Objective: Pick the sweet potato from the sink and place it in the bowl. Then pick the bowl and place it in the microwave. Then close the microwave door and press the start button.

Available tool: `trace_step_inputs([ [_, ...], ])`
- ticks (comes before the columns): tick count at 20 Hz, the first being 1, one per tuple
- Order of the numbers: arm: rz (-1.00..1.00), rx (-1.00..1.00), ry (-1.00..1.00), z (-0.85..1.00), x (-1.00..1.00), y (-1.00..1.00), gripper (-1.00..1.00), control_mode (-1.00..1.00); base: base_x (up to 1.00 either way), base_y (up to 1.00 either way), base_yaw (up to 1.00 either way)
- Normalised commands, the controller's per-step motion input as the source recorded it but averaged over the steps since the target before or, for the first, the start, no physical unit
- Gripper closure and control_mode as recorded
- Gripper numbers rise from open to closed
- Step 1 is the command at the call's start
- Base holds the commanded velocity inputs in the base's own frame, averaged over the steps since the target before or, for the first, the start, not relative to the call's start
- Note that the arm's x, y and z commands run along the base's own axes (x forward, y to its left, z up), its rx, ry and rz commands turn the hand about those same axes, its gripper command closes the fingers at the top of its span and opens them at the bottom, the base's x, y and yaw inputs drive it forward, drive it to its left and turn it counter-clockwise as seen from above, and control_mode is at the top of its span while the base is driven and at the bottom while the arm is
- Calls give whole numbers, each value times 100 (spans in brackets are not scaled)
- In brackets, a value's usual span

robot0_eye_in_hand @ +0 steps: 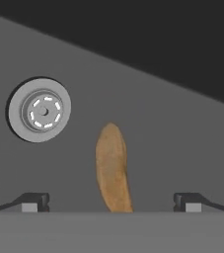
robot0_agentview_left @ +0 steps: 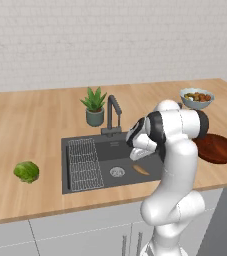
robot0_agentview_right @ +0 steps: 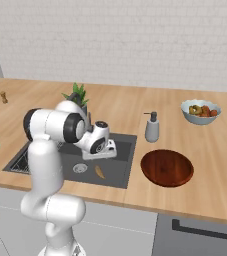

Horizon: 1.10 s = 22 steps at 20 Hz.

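The orange-tan sweet potato (robot0_eye_in_hand: pixel 113 168) lies flat on the floor of the dark grey sink (robot0_agentview_left: pixel 105 150), to the right of the round steel drain (robot0_eye_in_hand: pixel 39 109). It also shows as the sweet potato (robot0_agentview_left: pixel 141 169) and the sweet potato (robot0_agentview_right: pixel 99 171) in the base views. My gripper (robot0_eye_in_hand: pixel 111 201) hangs open above it, one fingertip (robot0_eye_in_hand: pixel 33 201) on either side, apart from the root. The hand (robot0_agentview_left: pixel 141 150) hovers over the basin's right half. The reddish-brown bowl (robot0_agentview_right: pixel 167 167) sits empty on the counter right of the sink. The microwave is out of view.
A dark faucet (robot0_agentview_left: pixel 113 114) and a potted plant (robot0_agentview_left: pixel 94 106) stand behind the sink, a wire rack (robot0_agentview_left: pixel 83 162) fills its left side. A soap dispenser (robot0_agentview_right: pixel 152 127) and a pale fruit bowl (robot0_agentview_right: pixel 200 111) stand near the brown bowl. A green lettuce (robot0_agentview_left: pixel 26 171) lies at left.
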Motion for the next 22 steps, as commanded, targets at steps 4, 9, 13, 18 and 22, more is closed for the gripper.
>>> trace_step_inputs([
  [4,0,0,2,-24,-4,0,-100,-100,0,0,0],
  [9,0,0,0,-24,-4,0,-100,-100,0,0,0],
  [13,0,0,0,-26,0,0,-100,-100,0,0,0],
  [18,0,0,0,-29,0,0,-100,-100,0,0,0],
  [22,2,0,1,-17,1,0,-100,-100,0,0,0],
])
